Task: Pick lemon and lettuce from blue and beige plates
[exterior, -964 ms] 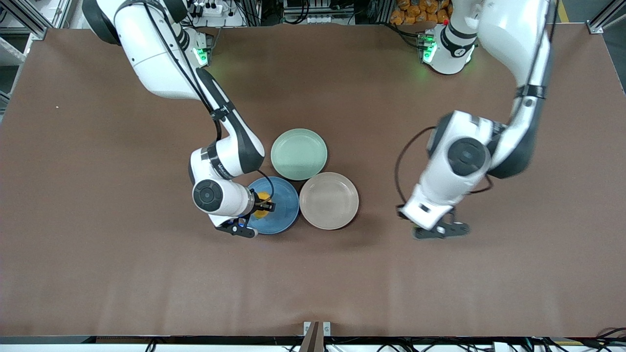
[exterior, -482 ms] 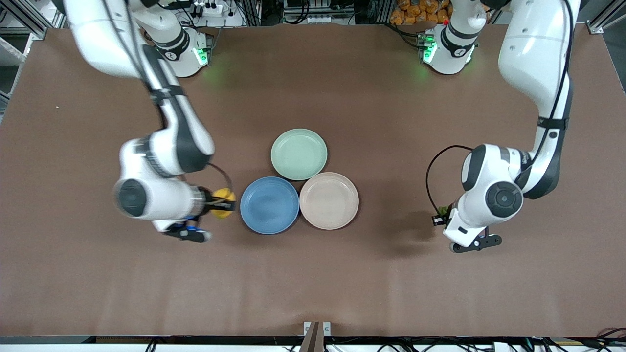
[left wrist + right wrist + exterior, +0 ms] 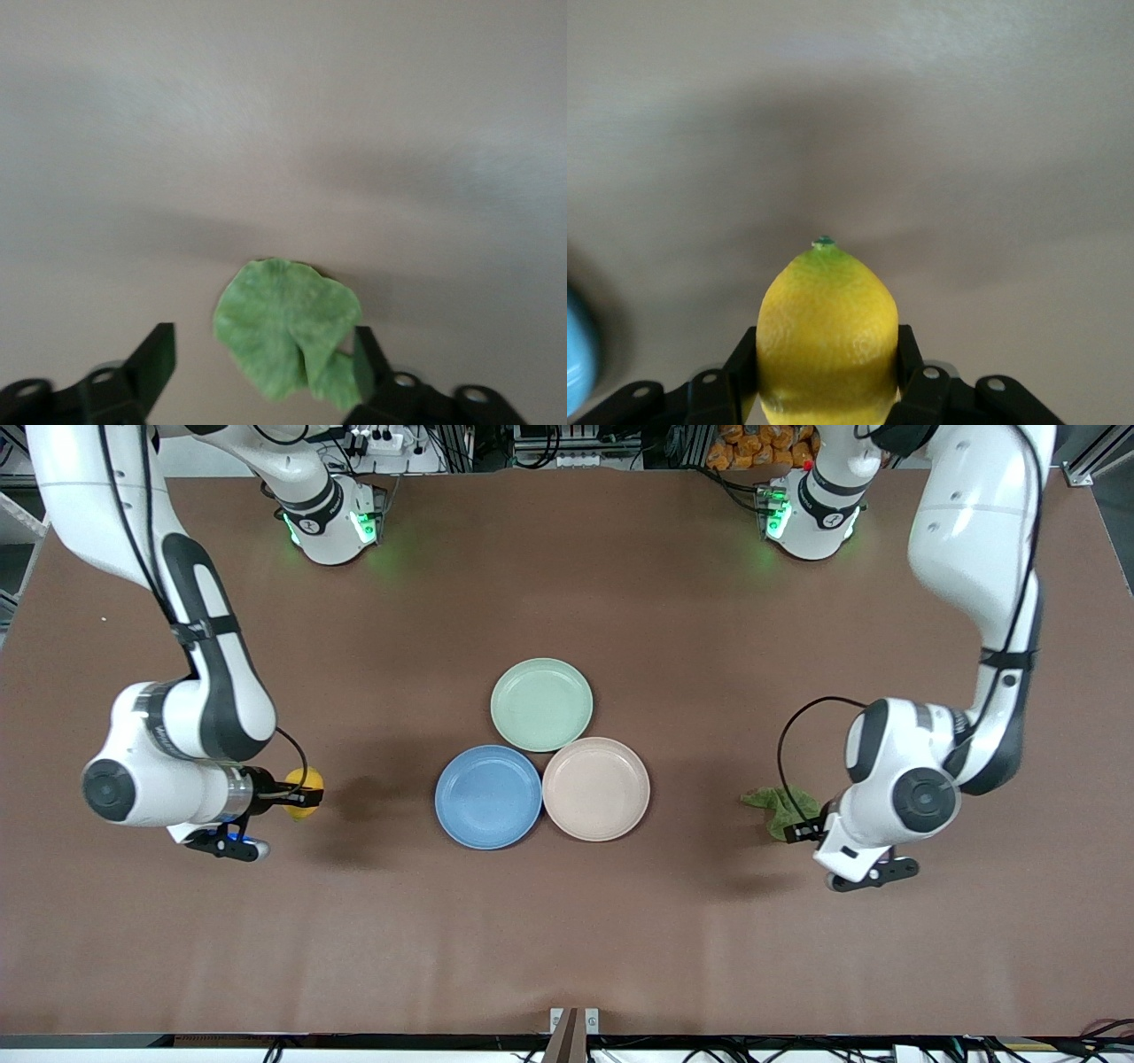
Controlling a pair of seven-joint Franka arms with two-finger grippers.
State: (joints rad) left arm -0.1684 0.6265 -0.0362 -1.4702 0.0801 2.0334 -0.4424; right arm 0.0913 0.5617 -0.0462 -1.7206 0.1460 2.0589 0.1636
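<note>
My right gripper (image 3: 299,794) is shut on the yellow lemon (image 3: 306,792) and holds it over bare table, toward the right arm's end from the blue plate (image 3: 488,797). In the right wrist view the lemon (image 3: 827,341) sits between both fingers. My left gripper (image 3: 800,824) is open over the green lettuce (image 3: 780,808), which lies on the table toward the left arm's end from the beige plate (image 3: 595,788). In the left wrist view the lettuce (image 3: 283,332) lies flat between the spread fingers (image 3: 159,354). Both plates are empty.
A mint-green plate (image 3: 541,704), also empty, touches the blue and beige plates and lies farther from the front camera. A blue edge of the blue plate (image 3: 576,354) shows in the right wrist view. The brown table (image 3: 567,939) spreads wide around the plates.
My right gripper carried the lemon off the blue plate toward the right arm's end. My left gripper moved toward the left arm's end, opened, and the lettuce now lies on the table.
</note>
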